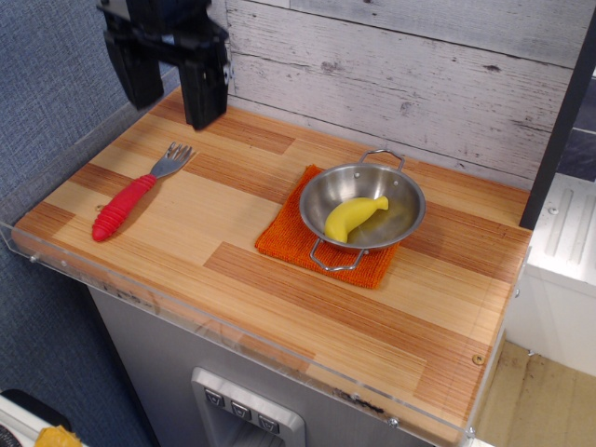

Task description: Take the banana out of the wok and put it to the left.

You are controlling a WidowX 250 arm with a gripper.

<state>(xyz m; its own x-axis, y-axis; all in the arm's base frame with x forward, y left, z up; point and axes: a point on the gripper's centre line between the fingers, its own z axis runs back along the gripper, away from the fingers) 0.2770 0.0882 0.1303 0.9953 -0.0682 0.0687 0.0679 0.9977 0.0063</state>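
Resting in wok [362,207] — banana [354,217].

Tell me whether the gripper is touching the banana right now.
Apart. The only view shows the gripper open at the table's back left corner, with bare wood between it and the banana lying in the wok.

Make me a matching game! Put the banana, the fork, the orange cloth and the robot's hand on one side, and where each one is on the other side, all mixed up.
Things:
1. banana
2. fork
3. orange cloth
4. hand

Places:
A. under the wok
B. up in the air at the back left corner
C. inside the wok
D. flat on the wood at the left

Pairs: 1-C, 2-D, 3-A, 4-B
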